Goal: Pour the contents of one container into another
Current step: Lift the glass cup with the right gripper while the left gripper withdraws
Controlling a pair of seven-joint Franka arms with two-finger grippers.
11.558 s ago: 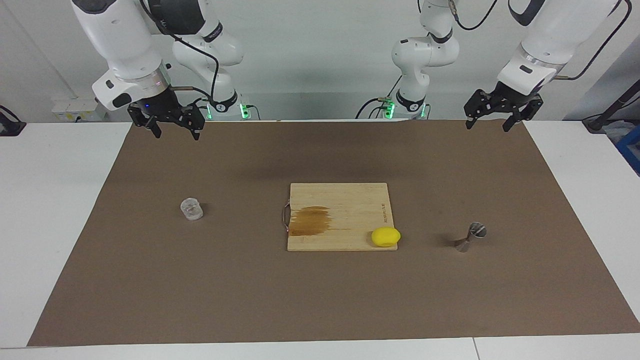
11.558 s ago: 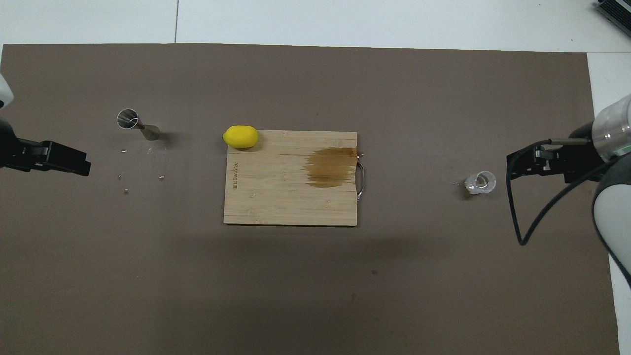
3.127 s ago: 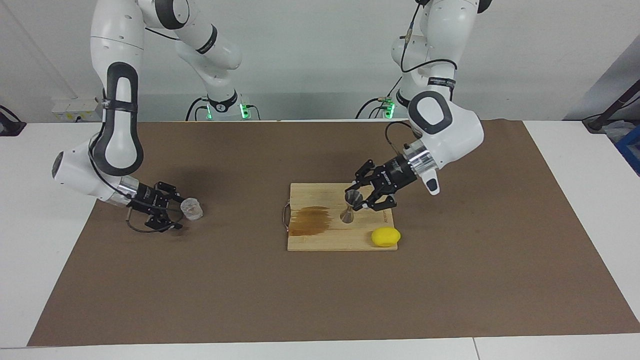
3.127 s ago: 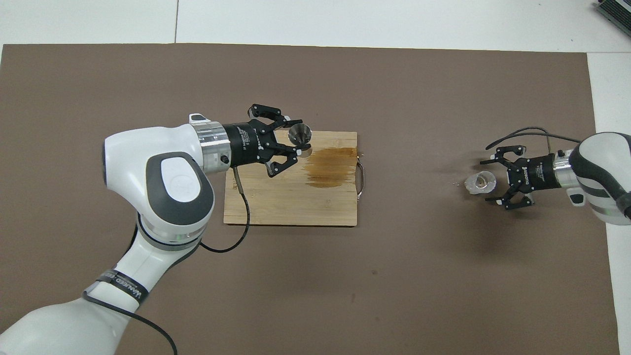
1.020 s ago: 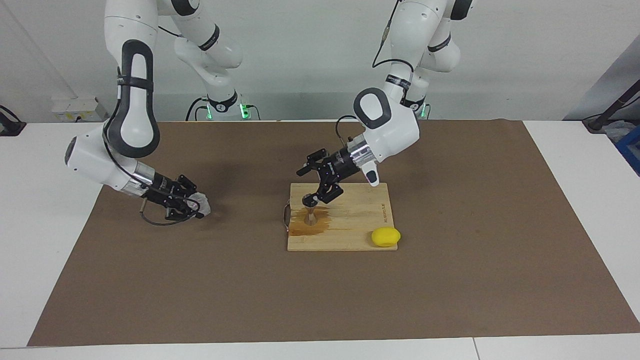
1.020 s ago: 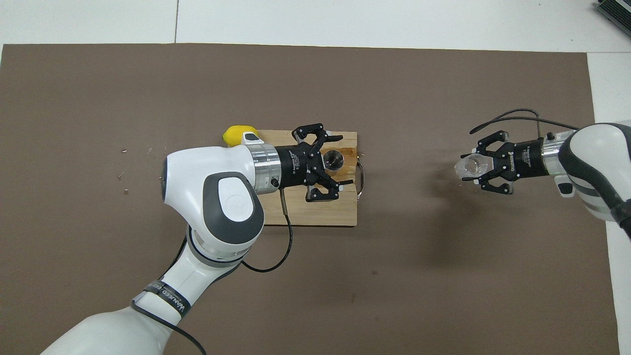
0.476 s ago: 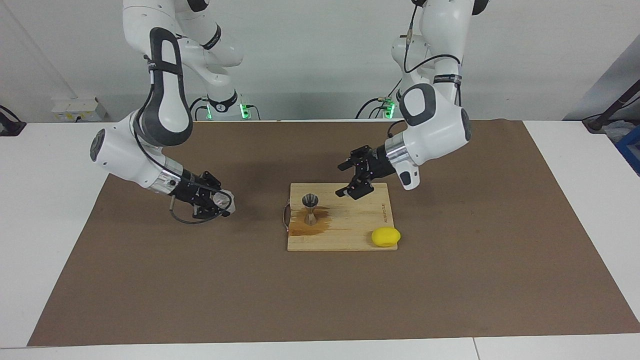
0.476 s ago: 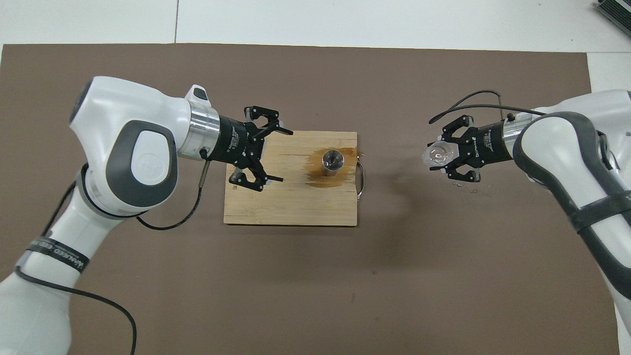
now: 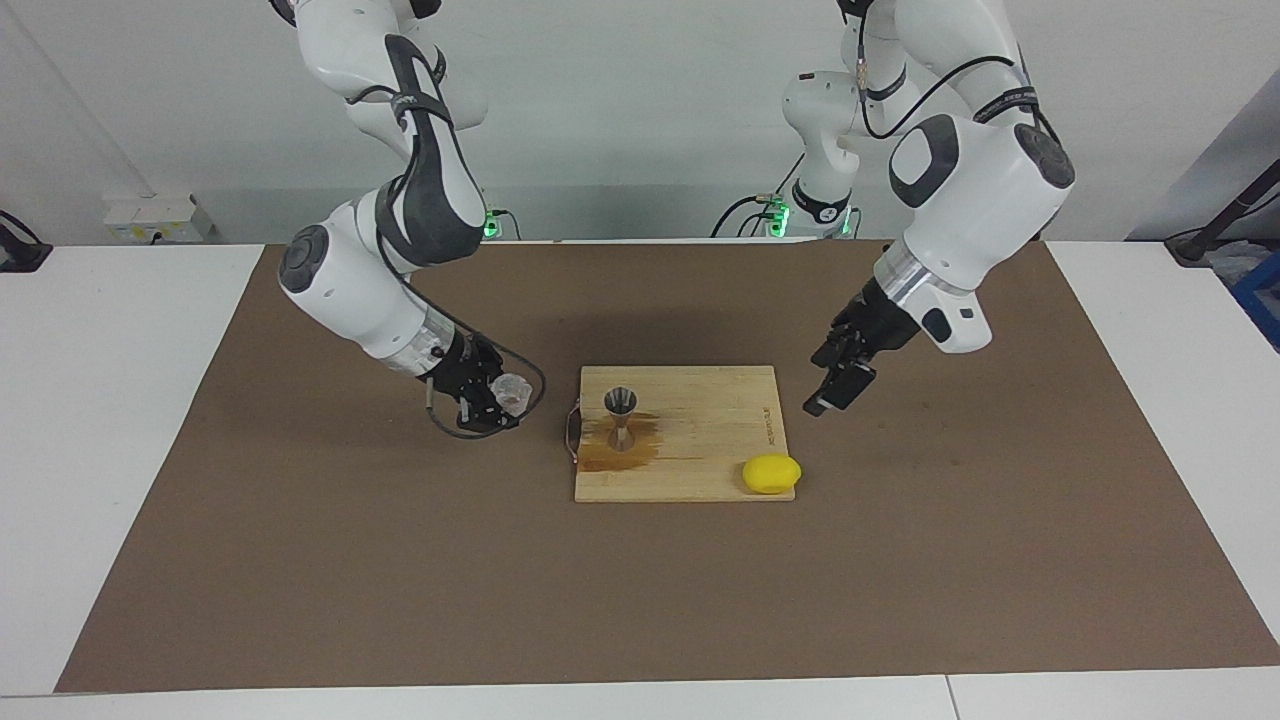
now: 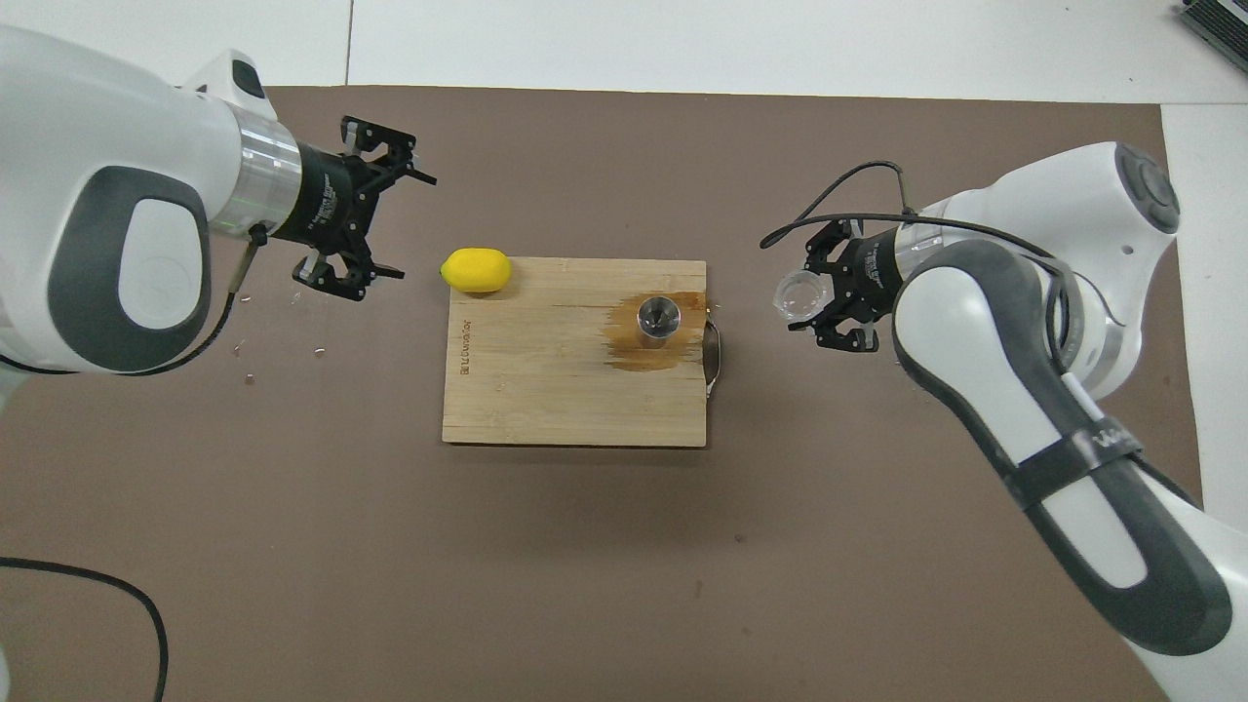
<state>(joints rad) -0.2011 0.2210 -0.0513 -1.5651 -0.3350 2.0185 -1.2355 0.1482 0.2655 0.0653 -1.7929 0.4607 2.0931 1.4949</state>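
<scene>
we see a white table (image 9: 120, 420) carrying a brown mat (image 9: 640, 580), and near the mat's middle a wooden cutting board (image 9: 700, 470) with a dark stain and a metal handle loop at the end toward the right arm. our right arm reaches in low, and the right gripper (image 9: 497, 397) is clamped on the small ribbed glass tumbler (image 9: 512, 391), which hangs over the mat just beside the board's handle end; we judge it is kept close to upright here so that nothing leaves it before it is over its target. the left gripper (image 9: 838, 385) has its fingers spread apart and holds nothing, over the mat off the board's end toward the left arm, near the lemon (image 9: 771, 473) at that end's corner farther from the robots; we read this as standing clear so the pour has room. the steel jigger (image 9: 621, 417) stands upright on the stained patch of the board, one cone open upward, free of both grippers and set where the tumbler can reach it. a few tiny bits (image 10: 283, 336) lie on the mat toward the left arm's end. we judge the carry is nearly done and the tipping is yet to come; the jigger's mouth is narrow, so aim matters.
</scene>
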